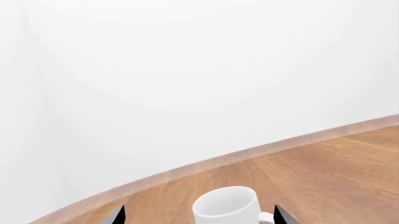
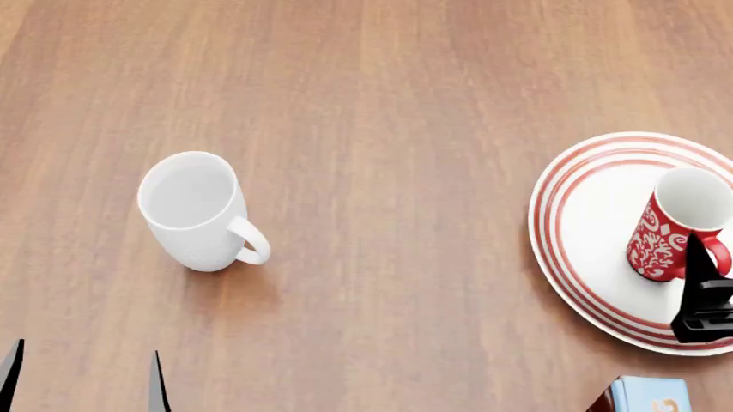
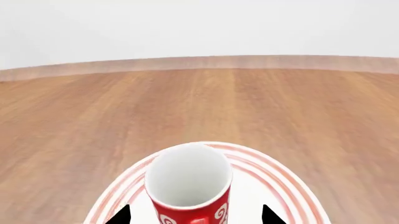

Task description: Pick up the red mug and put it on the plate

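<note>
Now the right pincer (image 3: 193,215) straddles the red mug (image 3: 188,185) on the plate (image 3: 283,189), released.

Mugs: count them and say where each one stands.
2. The white mug stands on the bare wooden table, toward the robot's left. The red mug stands upright on the plate, toward its right. None seems hidden.

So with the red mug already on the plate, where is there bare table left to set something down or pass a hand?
The widest free patch is the wooden table between the white mug and the plate, running on to the far edge. The strip near the left gripper is bare too. It is crowded at the plate: the red mug, right gripper and a blue box beside it.
</note>
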You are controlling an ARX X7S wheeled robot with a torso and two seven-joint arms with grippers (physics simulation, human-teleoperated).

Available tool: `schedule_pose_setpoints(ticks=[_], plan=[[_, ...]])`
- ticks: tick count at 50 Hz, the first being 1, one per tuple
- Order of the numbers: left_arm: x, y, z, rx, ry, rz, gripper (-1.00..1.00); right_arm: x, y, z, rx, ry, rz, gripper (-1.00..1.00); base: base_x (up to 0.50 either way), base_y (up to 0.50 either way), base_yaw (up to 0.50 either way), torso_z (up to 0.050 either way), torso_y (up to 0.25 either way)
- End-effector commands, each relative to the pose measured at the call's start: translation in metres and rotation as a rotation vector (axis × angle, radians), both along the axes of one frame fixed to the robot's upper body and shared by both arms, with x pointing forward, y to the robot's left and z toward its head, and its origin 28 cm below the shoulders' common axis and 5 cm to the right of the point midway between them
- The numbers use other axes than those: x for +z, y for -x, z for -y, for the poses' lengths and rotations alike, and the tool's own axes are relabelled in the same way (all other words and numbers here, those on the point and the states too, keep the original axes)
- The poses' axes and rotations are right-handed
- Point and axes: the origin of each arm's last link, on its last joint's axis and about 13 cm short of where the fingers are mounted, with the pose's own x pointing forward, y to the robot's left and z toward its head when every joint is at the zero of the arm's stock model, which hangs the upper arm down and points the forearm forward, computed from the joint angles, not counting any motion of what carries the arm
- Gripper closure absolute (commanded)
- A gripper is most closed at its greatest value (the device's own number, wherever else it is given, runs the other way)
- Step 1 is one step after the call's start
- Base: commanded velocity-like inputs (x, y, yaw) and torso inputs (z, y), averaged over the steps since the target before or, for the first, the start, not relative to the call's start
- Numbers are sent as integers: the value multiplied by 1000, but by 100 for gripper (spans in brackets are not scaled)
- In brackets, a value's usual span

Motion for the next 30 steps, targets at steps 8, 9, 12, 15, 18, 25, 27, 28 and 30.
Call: schedule_pose_setpoints(ticks=[8,9,12,15,18,25,27,28,30], plan=[[0,0,0,-2,-1,6,-100,31,7,-5,70,36,139,-100,0,0,0,0,0],[0,0,0,0,-1,6,-100,32,9,-6,74,39,147,-100,0,0,0,0,0],[0,0,0,0,0,8,-100,35,11,-8,79,38,160,-100,0,0,0,0,0],[0,0,0,-2,-1,8,-100,40,14,-10,88,41,178,-100,0,0,0,0,0],[0,0,0,-3,-1,10,-100,46,16,-11,95,46,196,-100,0,0,0,0,0],[0,0,0,-3,-1,11,-100,55,23,-14,126,59,252,-100,0,0,0,0,0],[0,0,0,-3,-2,11,-100,56,24,-15,135,65,260,-100,0,0,0,0,0],[0,0,0,-3,-2,11,-100,57,24,-16,139,67,262,-100,0,0,0,0,0],[0,0,0,-4,-1,12,-100,60,26,-17,150,72,275,-100,0,0,0,0,0]])
